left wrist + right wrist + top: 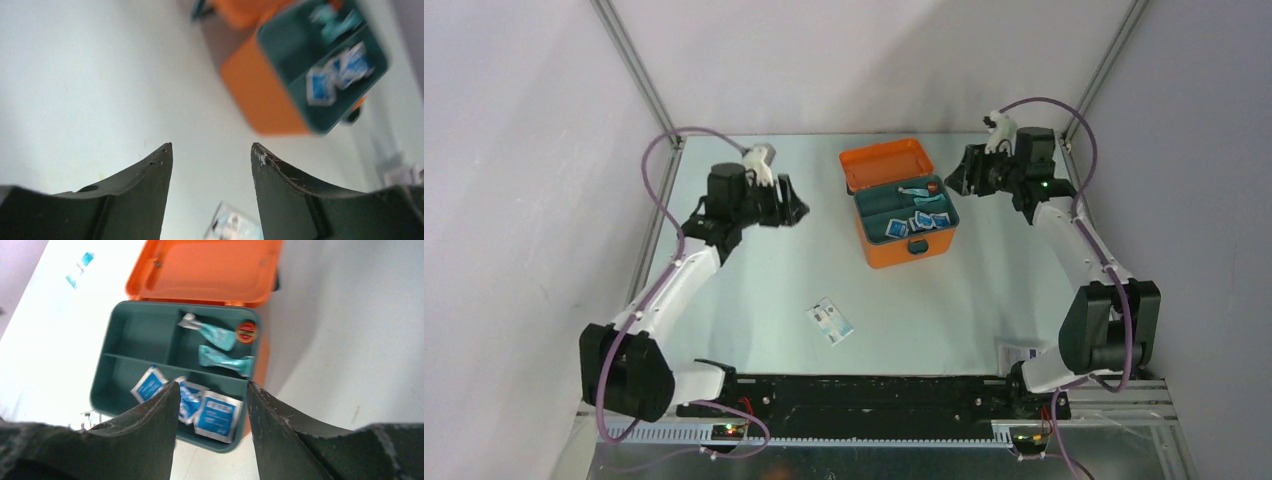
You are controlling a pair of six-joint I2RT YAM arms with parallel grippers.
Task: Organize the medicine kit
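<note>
Two grippers flank the kit [902, 205], and neither touches it. From above, we see the kit at about 1 o'clock from the middle of the table [754, 270]. Its orange lid is thrown back toward 11 o'clock, and a teal tray [140, 335] is seated in the box.

The left gripper [789, 210] hangs at the kit's 9 o'clock, well apart from it. Its fingers stand apart with nothing between them. In its wrist view the kit lies at 1 o'clock beyond the fingertips, blurred.

The right gripper [959, 178] sits near the kit's 2 o'clock corner. Its fingers are also spread and hold nothing. In its wrist view the kit fills the 12 o'clock side, and the fingertips overlap the tray's near row. We cannot tell how high they hang above it.

That near row holds blue-and-white sachets [217, 412]. Two teal pouches [215, 335] lie in a far compartment.

One loose packet [829, 322] lies on the table at the kit's 7 o'clock, well apart.
</note>
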